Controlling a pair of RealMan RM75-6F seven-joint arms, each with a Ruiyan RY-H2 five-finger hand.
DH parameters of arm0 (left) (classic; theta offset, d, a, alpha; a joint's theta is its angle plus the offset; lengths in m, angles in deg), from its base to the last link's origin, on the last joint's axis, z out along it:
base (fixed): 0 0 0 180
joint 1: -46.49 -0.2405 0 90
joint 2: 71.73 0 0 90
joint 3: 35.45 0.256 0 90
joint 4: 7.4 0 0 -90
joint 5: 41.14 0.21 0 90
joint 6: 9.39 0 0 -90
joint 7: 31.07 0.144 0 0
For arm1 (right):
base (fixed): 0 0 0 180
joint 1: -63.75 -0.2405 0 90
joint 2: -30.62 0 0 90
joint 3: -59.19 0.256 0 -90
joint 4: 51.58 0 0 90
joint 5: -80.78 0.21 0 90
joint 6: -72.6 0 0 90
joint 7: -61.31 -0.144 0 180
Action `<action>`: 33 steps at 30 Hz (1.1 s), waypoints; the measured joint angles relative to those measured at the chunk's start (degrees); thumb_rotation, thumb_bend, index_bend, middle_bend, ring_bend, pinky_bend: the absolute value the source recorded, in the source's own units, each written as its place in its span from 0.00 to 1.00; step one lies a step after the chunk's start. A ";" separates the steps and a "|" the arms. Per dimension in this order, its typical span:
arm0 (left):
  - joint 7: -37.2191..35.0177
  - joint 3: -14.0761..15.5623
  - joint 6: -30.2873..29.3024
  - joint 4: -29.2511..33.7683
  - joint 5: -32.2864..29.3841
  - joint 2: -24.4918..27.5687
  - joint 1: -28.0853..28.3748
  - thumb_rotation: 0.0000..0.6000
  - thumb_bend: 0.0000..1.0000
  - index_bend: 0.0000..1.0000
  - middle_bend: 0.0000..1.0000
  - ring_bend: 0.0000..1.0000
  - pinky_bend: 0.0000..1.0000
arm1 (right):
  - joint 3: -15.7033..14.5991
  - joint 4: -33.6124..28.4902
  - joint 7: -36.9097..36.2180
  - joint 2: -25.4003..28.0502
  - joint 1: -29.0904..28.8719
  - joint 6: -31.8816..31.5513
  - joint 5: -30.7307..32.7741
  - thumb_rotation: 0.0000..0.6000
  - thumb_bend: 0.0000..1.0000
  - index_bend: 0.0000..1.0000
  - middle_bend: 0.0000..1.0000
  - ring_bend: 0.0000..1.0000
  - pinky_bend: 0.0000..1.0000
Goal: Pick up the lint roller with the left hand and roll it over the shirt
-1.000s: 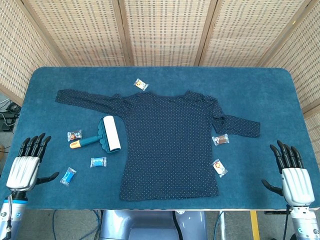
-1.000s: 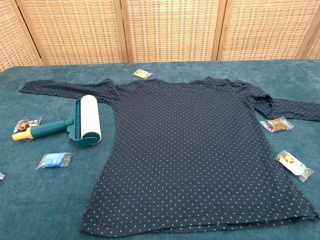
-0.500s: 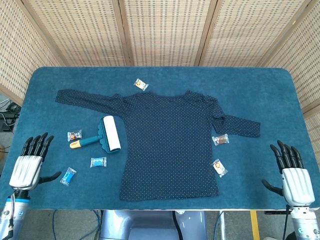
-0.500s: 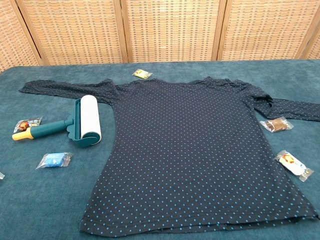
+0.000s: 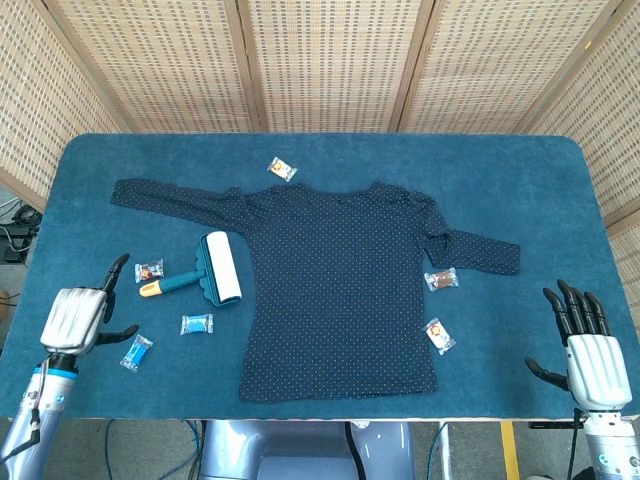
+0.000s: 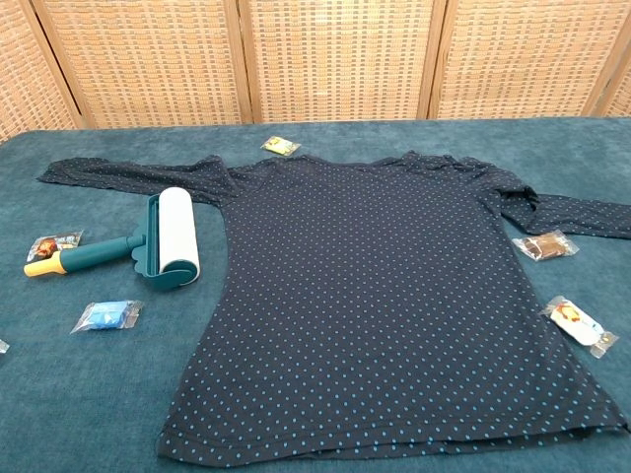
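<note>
The lint roller (image 5: pixel 205 271) (image 6: pixel 148 241) lies on the blue table left of the shirt, white drum toward the shirt, teal handle with a yellow tip pointing left. The dark dotted shirt (image 5: pixel 340 285) (image 6: pixel 394 296) is spread flat across the middle. My left hand (image 5: pixel 78 316) hovers at the table's front left, holding nothing, its fingers partly turned inward, well left of the roller's handle. My right hand (image 5: pixel 590 352) is open at the front right corner, fingers spread upward. Neither hand shows in the chest view.
Small wrapped candies lie scattered: one (image 5: pixel 148 270) by the handle tip, two blue ones (image 5: pixel 196 323) (image 5: pixel 136 351) near my left hand, one (image 5: pixel 282 168) above the collar, two (image 5: pixel 440 279) (image 5: pixel 438 335) right of the shirt. Wicker screens stand behind the table.
My left hand has moved right and forward over the table, toward the roller, and turned so its fingers no longer point straight up. The right hand has not moved. Roller and shirt are unmoved.
</note>
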 measured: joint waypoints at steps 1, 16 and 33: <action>0.04 -0.35 1.38 0.48 -1.35 0.50 0.67 1.00 0.31 0.27 0.87 0.81 0.72 | 0.03 0.03 -0.10 0.00 0.00 -0.01 0.03 1.00 0.13 0.00 0.00 0.00 0.00; 6.15 -4.27 14.63 -0.12 -21.69 2.62 11.25 1.00 0.35 0.39 0.89 0.82 0.73 | 0.25 0.54 -0.77 -0.18 -0.12 0.20 0.49 1.00 0.13 0.00 0.00 0.00 0.00; 20.56 -2.63 19.36 -11.64 -46.12 -6.96 26.71 1.00 0.30 0.38 0.89 0.82 0.73 | 0.62 1.13 -1.66 -0.18 -0.33 0.66 1.29 1.00 0.13 0.00 0.00 0.00 0.00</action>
